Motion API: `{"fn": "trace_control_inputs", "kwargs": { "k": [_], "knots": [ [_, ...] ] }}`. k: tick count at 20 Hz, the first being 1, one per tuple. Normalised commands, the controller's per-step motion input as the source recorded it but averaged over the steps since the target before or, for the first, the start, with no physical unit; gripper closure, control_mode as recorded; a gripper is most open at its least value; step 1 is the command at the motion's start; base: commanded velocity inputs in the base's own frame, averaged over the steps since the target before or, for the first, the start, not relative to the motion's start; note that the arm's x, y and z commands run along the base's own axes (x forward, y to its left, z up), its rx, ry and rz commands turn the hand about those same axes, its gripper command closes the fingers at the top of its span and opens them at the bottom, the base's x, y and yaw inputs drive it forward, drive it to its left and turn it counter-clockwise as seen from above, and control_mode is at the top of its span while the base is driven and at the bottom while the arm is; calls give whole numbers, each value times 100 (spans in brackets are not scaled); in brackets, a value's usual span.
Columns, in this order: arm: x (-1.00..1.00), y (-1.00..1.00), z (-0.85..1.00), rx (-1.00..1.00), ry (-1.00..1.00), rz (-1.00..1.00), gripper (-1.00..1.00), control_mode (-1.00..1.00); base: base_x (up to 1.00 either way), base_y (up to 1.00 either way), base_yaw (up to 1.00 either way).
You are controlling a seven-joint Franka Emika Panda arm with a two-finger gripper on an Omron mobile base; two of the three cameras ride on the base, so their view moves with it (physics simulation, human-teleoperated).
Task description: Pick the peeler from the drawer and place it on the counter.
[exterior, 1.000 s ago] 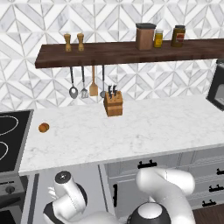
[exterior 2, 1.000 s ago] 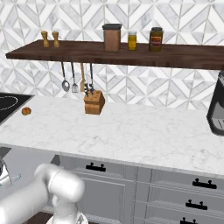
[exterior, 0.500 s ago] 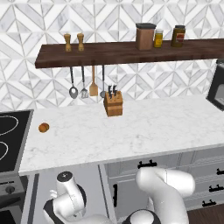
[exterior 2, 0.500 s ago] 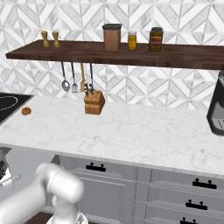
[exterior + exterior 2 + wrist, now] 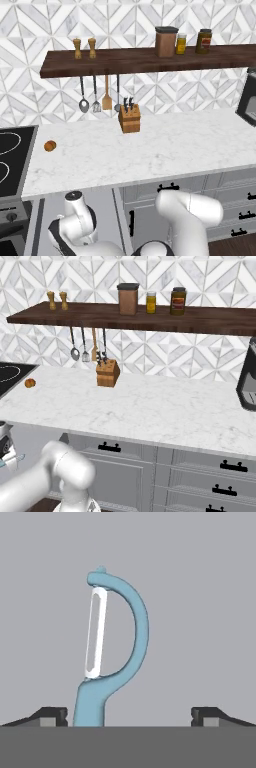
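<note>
Two dark fingertips (image 5: 50, 716) of the gripper (image 5: 129, 716) set wide apart, holding nothing, light-blue peeler (image 5: 115, 652) lying on the flat grey drawer floor (image 5: 200, 612) between them, nearer the left tip, white marble counter (image 5: 150, 150) with a knife block (image 5: 129, 119) above.

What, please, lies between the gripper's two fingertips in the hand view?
The peeler's light-blue handle rises beside one fingertip, over the drawer's flat grey floor; the stretch toward the other fingertip is bare.
</note>
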Motion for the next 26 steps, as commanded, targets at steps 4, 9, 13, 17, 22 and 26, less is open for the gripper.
{"fn": "trace_control_inputs", "kwargs": {
  "k": [4, 9, 13, 17, 22, 26],
  "knots": [
    [0, 0, -3, 0, 5, 0, 100, -100, 0, 0, 0],
    [0, 0, -17, 0, 5, 0, 100, -100, 0, 0, 0],
    [0, 0, -24, 0, 4, 0, 100, -100, 0, 0, 0],
    [2, 0, -15, 0, 5, 0, 100, -100, 0, 0, 0],
    [-1, 0, 21, 0, 2, 0, 100, -100, 0, 0, 0],
    [-2, -2, 22, 0, 3, 0, 100, -100, 0, 0, 0]
  ]
}}
